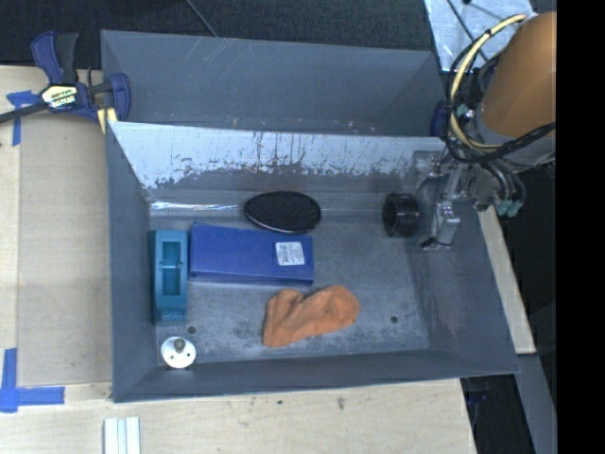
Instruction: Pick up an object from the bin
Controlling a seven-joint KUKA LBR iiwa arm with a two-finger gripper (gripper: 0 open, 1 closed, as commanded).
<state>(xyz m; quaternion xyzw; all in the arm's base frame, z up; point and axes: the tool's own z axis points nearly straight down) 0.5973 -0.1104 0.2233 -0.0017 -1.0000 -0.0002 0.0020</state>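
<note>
Grey metal bin (284, 93), rear wall scratched. Blue box (236, 253), frame centre; white label (291, 253), print unreadable. Gripper (441, 223), centre right: apart or together, cannot tell. Small black cylinder (401, 214) just left of it. Orange cloth (310, 315) below.

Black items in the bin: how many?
2. A black oval pad lies at the back centre, behind the blue box; a small black cylinder sits back right, just left of the tool. Things lie spread out, so hidden ones seem unlikely.

One camera looks down into the bin (284, 83), slightly obliquely.
</note>
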